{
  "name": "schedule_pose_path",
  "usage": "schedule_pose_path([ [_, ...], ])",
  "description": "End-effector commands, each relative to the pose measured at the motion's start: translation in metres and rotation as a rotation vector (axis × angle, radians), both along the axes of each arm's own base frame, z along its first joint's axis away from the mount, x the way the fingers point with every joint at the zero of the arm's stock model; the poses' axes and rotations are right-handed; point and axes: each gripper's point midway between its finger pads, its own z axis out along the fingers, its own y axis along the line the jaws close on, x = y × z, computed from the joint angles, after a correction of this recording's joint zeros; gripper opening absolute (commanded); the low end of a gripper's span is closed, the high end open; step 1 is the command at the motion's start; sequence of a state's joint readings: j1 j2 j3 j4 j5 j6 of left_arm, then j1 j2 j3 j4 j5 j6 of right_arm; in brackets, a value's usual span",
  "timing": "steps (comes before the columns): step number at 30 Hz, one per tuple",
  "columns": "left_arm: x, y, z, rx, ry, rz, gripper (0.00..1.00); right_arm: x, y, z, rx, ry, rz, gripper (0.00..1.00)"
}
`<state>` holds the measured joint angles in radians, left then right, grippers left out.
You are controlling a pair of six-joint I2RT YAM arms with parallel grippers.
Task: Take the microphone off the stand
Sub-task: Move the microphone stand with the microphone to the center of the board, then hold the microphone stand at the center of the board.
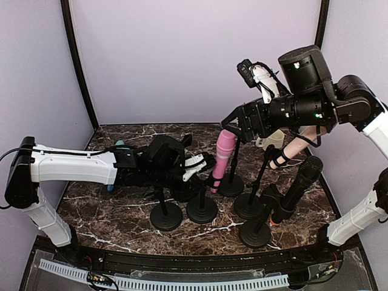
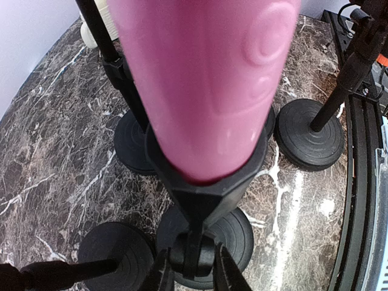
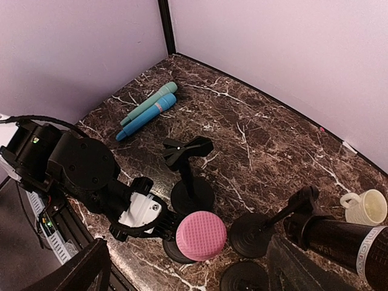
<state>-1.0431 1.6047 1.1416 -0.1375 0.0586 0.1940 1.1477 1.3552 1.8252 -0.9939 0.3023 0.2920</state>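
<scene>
A pink microphone [image 1: 223,159] stands tilted in the black clip of a stand [image 1: 231,183] at the table's middle. It fills the left wrist view [image 2: 200,79], and its round head shows from above in the right wrist view [image 3: 201,235]. My left gripper [image 1: 203,167] reaches in from the left, and its fingers [image 2: 227,274] are closed on the stand's black joint [image 2: 195,254] just under the clip. My right gripper [image 1: 233,119] hangs open and empty above the microphone's head, with its fingers [image 3: 79,273] spread wide on both sides of it.
A black microphone [image 1: 300,188] and a beige one [image 1: 297,145] sit on stands at the right. Empty stands [image 1: 167,215] are in front, and another one [image 3: 188,151] is behind. Two blue-green microphones [image 3: 148,109] lie at the back left. A white cup [image 3: 364,207] is at the right.
</scene>
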Motion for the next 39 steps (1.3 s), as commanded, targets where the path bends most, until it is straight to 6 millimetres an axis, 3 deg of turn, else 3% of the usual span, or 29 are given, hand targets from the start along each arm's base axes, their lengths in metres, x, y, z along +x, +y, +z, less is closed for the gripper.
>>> schedule_pose_path([
  [1,0.012,0.008,0.023,-0.051,-0.05,0.06,0.03,0.004,-0.006,0.0,-0.048,-0.01,-0.057,0.9],
  [8,0.01,0.007,0.022,-0.056,-0.044,0.048,0.03,0.002,-0.004,-0.01,-0.112,0.009,-0.082,0.9],
  [23,0.004,0.007,0.02,-0.063,-0.052,0.007,0.03,0.019,0.007,-0.037,-0.209,0.04,-0.176,0.9],
  [30,0.003,0.007,0.021,-0.069,-0.059,-0.003,0.02,0.024,0.018,-0.053,-0.234,0.063,-0.191,0.83],
  [39,0.002,0.007,0.021,-0.075,-0.061,-0.011,0.01,0.033,0.018,-0.067,-0.231,0.086,-0.225,0.75],
])
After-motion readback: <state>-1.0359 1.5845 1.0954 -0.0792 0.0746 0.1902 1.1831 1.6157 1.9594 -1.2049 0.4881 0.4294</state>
